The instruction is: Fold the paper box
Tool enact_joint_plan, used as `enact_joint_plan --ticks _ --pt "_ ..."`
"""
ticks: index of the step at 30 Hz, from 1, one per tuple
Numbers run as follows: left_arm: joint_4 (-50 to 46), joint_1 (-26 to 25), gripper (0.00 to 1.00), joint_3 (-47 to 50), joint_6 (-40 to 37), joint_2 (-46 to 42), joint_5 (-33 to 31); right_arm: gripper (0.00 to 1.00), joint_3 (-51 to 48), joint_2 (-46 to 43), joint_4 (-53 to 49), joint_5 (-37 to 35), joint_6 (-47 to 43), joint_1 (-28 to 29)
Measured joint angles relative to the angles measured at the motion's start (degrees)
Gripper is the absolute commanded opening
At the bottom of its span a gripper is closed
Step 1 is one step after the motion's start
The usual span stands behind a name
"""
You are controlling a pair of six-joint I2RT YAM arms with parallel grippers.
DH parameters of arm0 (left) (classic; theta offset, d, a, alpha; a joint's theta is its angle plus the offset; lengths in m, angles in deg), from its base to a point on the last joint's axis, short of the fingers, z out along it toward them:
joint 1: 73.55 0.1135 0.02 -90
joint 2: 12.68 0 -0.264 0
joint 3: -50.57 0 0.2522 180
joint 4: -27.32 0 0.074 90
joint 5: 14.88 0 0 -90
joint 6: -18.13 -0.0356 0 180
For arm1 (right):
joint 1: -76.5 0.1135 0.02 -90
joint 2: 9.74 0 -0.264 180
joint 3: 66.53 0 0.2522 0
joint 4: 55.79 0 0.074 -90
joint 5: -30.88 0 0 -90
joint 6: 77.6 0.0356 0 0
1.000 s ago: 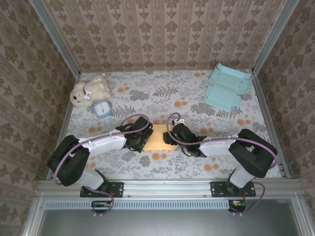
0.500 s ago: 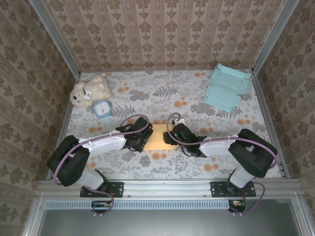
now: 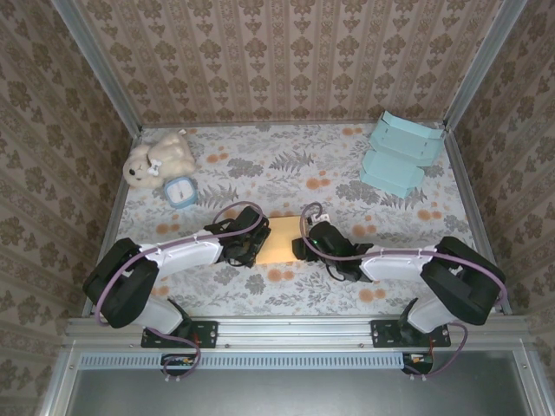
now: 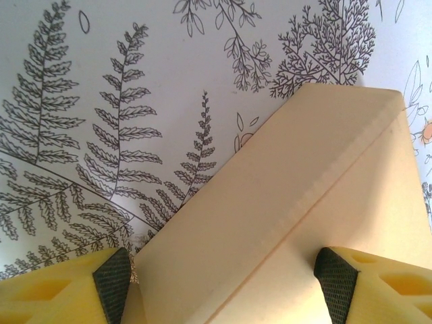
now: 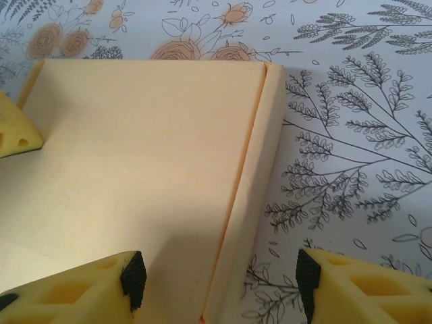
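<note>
1. Top view. The paper box (image 3: 277, 239) lies as a flat cream sheet at the centre of the frame on the flowered table (image 3: 286, 165). The left gripper (image 3: 252, 249) meets its left edge and the right gripper (image 3: 303, 246) meets its right edge. A toy bear (image 3: 158, 160) at upper left and the teal boxes (image 3: 399, 154) at upper right stand well apart from the work.

2. Left wrist view. The fingers (image 4: 112, 283) sit in the two bottom corners, wide apart, with nothing clamped. The sheet runs from bottom centre to the upper right, and a crease (image 4: 317, 199) crosses it on the diagonal. The left finger is just beside the sheet's edge; the right finger is over the sheet.

3. Right wrist view. The claw is wide and holds nothing. Its fingers (image 5: 133, 275) straddle the narrow side strip (image 5: 260, 155) along the sheet's right edge. The sheet occupies the left half of the frame.

4. Likely faults from this position:
   - The sheet slides on the cloth if one claw pushes while the other does not hold it down.
   - The strip bends off its crease if a finger presses beside the score line, giving a crooked wall.
   - The two claws work close together across a small sheet, so an uneven inward move risks finger contact.
   - A closing grip that catches the cloth would drag the sheet.
</note>
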Motion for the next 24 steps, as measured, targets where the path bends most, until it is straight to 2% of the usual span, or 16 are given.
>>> enact_joint_plan --ticks 10,24 --pt "0.5 0.07 0.74 0.26 -0.02 -0.02 0.07 0.63 -0.09 -8.79 -4.85 -0.26 -0.26 1.16" --pt "0.7 0.11 0.73 0.31 -0.02 -0.02 0.09 0.62 -0.09 -5.53 -5.42 -0.02 -0.2 4.24"
